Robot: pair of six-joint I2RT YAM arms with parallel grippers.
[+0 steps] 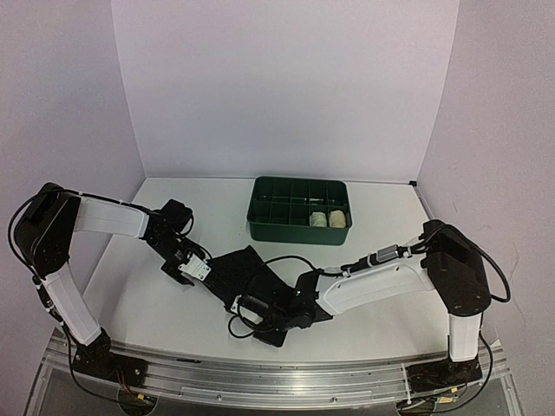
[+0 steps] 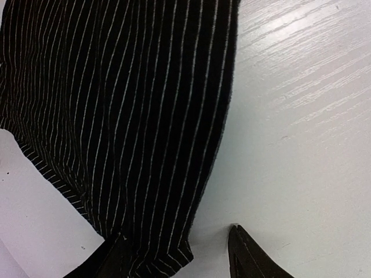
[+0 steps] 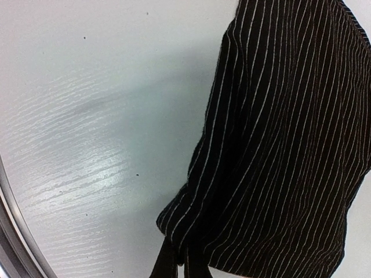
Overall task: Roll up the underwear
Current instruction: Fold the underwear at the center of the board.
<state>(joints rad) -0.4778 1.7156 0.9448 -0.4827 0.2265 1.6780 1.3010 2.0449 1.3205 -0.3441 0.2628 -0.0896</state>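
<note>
The black pinstriped cloth garment [image 1: 250, 267] lies flat on the white table [image 1: 156, 295], between both arms. The left gripper [image 2: 177, 231] is spread wide, straddling its corner. The right gripper [image 1: 245, 306] fingertips are shut, dark against the cloth, pinching its corner.

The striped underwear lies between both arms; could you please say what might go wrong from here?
The open left hand straddles only a corner of the striped underwear, so closing may catch little cloth and slip. The right hand pinches the cloth's edge; an uneven pull could skew the roll.
</note>
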